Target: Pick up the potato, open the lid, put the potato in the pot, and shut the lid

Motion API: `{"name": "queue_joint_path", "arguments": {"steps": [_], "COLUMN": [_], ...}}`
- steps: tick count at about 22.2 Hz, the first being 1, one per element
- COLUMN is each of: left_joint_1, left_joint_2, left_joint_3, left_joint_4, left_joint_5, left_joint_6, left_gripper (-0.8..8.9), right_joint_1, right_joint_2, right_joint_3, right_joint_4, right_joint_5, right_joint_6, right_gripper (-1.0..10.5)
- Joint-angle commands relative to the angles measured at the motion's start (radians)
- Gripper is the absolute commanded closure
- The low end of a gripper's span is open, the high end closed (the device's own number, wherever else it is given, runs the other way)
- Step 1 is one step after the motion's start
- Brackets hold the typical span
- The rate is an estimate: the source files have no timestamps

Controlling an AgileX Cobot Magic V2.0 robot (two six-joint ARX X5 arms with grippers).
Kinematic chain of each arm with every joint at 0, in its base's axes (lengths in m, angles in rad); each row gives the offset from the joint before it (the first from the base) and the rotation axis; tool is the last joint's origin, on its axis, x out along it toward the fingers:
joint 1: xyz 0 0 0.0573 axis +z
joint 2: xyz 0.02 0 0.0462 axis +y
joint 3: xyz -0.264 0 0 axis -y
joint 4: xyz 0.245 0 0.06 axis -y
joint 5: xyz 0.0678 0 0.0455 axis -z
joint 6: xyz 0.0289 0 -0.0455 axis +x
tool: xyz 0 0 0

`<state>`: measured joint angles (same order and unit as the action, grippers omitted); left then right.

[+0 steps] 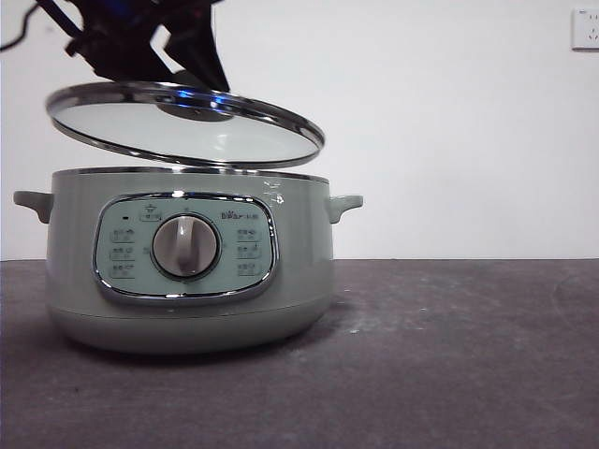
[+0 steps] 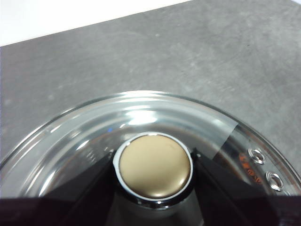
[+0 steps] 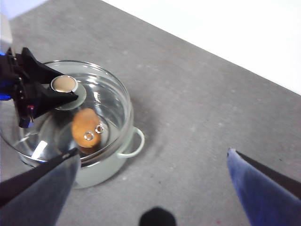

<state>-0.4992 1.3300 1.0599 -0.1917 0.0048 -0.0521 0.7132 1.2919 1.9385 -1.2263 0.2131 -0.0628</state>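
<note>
The pale green pot (image 1: 187,281) stands on the left half of the table, its dial facing the camera. The glass lid (image 1: 187,126) hangs tilted just above the pot's rim, higher on the left. My left gripper (image 1: 192,84) comes down from the top left and is shut on the lid's knob (image 2: 154,168). Seen from high up in the right wrist view, the orange-brown potato (image 3: 84,127) lies inside the pot (image 3: 127,150), visible through the lid (image 3: 110,94). My right gripper (image 3: 153,153) is open and holds nothing, well above the table beside the pot.
A dark grey table (image 1: 449,355) stretches to the right of the pot. Behind it is a white wall with a socket (image 1: 585,28) at the top right.
</note>
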Motion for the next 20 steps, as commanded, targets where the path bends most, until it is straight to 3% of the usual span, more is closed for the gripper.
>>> {"name": "queue_joint_path", "arguments": {"steps": [1, 11, 20], "left_joint_1": [-0.005, -0.005, -0.005], "left_joint_2": [0.010, 0.071, 0.075], "left_joint_3": [0.009, 0.009, 0.009], "left_joint_4": [0.065, 0.054, -0.083], "left_joint_5": [0.001, 0.000, -0.004], "left_joint_6": [-0.006, -0.006, -0.004], "left_gripper": [8.21, 8.21, 8.21], "right_joint_1": [0.000, 0.000, 0.000], "right_joint_2": [0.002, 0.002, 0.002], "right_joint_3": [0.002, 0.002, 0.002], "right_joint_4": [-0.002, -0.002, -0.002], "right_joint_5": [0.005, 0.005, 0.005], "right_joint_6": [0.013, 0.013, 0.013], "right_gripper": [3.8, 3.8, 3.8]}}
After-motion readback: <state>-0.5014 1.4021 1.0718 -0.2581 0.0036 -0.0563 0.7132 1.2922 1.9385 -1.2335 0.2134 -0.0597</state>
